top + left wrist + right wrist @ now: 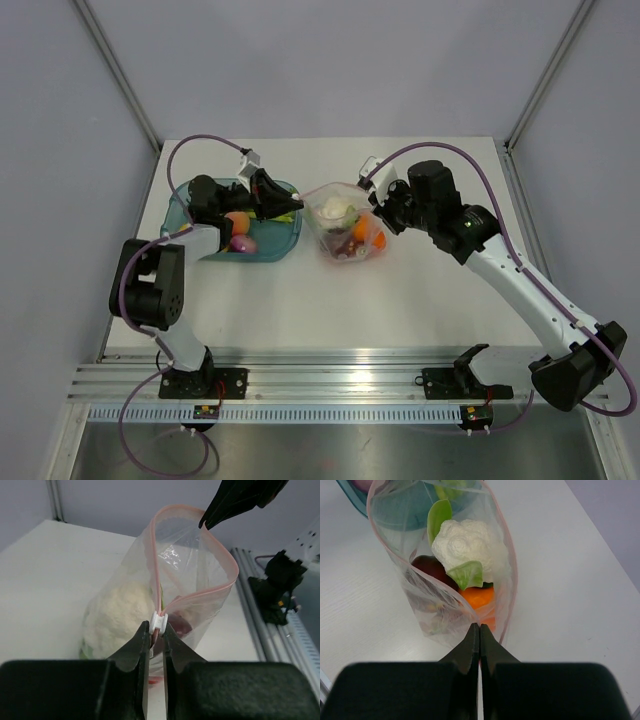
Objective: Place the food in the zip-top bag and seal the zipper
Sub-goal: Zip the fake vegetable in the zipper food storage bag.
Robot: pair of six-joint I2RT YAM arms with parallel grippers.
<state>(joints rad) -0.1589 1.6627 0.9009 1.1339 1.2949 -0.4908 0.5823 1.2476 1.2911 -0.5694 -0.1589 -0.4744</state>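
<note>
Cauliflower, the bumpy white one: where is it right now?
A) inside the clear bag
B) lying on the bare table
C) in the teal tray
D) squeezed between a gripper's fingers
A: in the right wrist view the cauliflower shows through the plastic of the zip-top bag, sitting inside it on top of other food pieces.
</note>
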